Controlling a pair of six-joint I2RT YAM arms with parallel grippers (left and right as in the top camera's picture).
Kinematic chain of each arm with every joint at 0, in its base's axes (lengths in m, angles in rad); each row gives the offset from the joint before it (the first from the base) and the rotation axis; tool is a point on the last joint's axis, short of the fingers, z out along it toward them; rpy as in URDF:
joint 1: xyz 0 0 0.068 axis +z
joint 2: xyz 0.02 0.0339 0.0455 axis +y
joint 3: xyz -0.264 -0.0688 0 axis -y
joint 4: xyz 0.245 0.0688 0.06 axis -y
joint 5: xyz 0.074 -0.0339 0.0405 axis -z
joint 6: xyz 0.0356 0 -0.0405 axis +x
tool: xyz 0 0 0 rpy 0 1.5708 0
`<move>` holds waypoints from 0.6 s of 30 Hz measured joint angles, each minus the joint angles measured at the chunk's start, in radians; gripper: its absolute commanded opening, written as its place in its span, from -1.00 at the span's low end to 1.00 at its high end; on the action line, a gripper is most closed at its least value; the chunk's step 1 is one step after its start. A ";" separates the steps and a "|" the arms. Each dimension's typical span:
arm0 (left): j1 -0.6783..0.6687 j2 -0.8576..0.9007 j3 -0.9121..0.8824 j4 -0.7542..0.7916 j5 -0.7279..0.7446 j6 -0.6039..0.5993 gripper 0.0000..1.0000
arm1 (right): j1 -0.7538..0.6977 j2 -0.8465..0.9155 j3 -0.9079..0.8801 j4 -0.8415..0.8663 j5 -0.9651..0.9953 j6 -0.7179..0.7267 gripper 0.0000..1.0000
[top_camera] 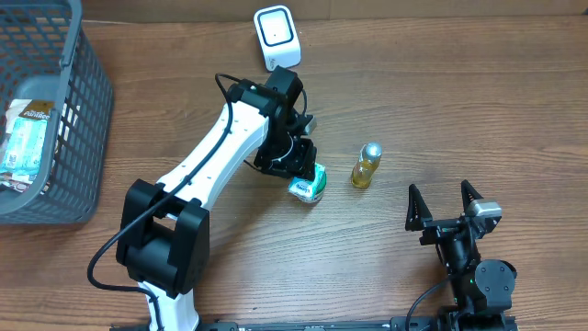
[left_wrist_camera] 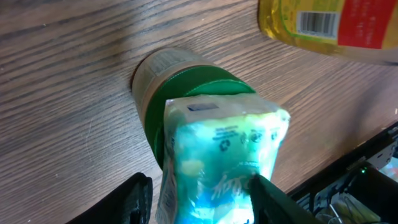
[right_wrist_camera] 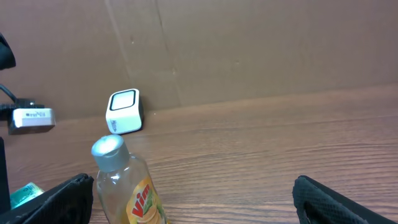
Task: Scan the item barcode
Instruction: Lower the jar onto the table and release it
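Overhead: packet [top_camera: 310,189] perhaps half-hidden by hand [top_camera: 300,173]

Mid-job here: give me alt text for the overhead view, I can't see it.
The left gripper is down at a small green-and-white pack mid-table, with a yellow bottle beside it. The white scanner sits at the far edge, a grey basket at picture-left, and the right gripper stands open.

A grey plastic basket [top_camera: 87,110] sits at the far left edge of the wooden tabletop [top_camera: 459,92]. It holds a few flat packets [top_camera: 23,138], possibly snack packs, though their print is too small to read. Well apart from it, a clear bottle [top_camera: 366,165] of yellow liquid stands upright, silver-capped. A brown cardboard wall [right_wrist_camera: 249,43] backs the tabletop.
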 measured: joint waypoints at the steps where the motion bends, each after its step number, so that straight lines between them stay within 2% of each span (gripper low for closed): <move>1: 0.000 0.000 -0.008 0.008 0.000 -0.003 0.00 | 0.000 0.000 0.000 0.000 0.000 0.000 1.00; 8: 0.000 0.000 -0.028 0.028 0.001 -0.006 -0.21 | 0.000 0.000 0.000 0.000 0.000 0.000 1.00; 9: 0.000 0.000 -0.028 0.028 0.001 -0.007 -0.38 | 0.000 0.000 0.000 0.000 0.000 0.000 1.00; 11: 0.000 0.000 -0.028 0.030 0.005 -0.012 -0.88 | 0.000 0.000 0.000 0.000 0.000 0.000 1.00; 18: 0.009 -0.002 -0.021 0.024 0.020 -0.006 -0.92 | 0.000 0.000 0.000 0.000 0.000 0.000 1.00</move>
